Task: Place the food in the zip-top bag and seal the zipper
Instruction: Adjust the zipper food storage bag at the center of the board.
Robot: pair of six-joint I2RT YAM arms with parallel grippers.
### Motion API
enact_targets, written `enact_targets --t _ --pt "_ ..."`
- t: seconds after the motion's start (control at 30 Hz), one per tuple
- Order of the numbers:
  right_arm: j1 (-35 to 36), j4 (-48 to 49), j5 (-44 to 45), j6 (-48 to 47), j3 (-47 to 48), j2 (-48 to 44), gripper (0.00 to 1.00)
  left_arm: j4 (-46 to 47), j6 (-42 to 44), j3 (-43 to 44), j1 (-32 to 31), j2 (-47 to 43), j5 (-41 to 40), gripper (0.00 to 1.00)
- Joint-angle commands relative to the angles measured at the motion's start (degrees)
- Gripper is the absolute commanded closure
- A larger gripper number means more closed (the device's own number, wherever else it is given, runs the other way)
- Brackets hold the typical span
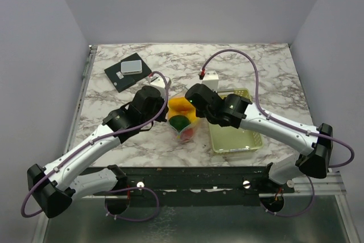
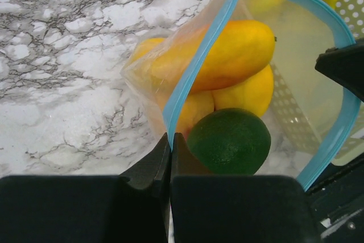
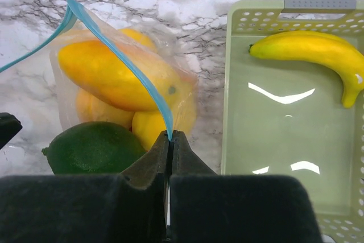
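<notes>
The clear zip-top bag (image 1: 183,120) stands open between my two grippers, its light blue zipper (image 2: 200,55) spread apart at the mouth. Inside lie yellow fruits (image 2: 227,55) and a dark green fruit (image 2: 230,140); something red (image 1: 187,135) shows low in the bag. My left gripper (image 2: 170,136) is shut on one side of the zipper. My right gripper (image 3: 170,135) is shut on the other side of the zipper (image 3: 122,61). A yellow banana (image 3: 313,52) lies in the pale green basket (image 3: 273,140), outside the bag.
The green basket (image 1: 239,140) sits right of the bag, near the front edge. A white box (image 1: 209,79) is part of my right arm. A black pad with a grey block (image 1: 128,72) lies at the back left.
</notes>
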Motion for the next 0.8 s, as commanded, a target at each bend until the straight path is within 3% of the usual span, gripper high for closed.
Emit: enact_targets --t 0.0,0.2,0.37,0.5,0.77 --pt "-0.26 0.74 -0.87 -3.54 4.00 -3.44 0.99 -2.71 -1.62 6.31 0.20 -2.35 4.15 1.00" --pt "-0.22 2.00 -2.15 -5.63 6.55 -3.72 0.99 -7.45 -0.91 15.72 0.19 -1.91 4.48 1.00" --pt "-0.22 3.67 -2.71 -5.98 6.78 -4.60 0.99 -8.64 -1.63 17.69 0.20 -1.74 5.08 1.00" --pt "-0.26 4.45 -3.17 -5.82 5.66 -4.28 0.99 -7.90 -3.22 13.80 0.19 -2.06 3.73 1.00" --pt "-0.95 6.93 -5.99 -2.61 -1.98 -0.53 0.99 -0.27 -9.17 -2.64 0.23 -3.14 4.01 1.00"
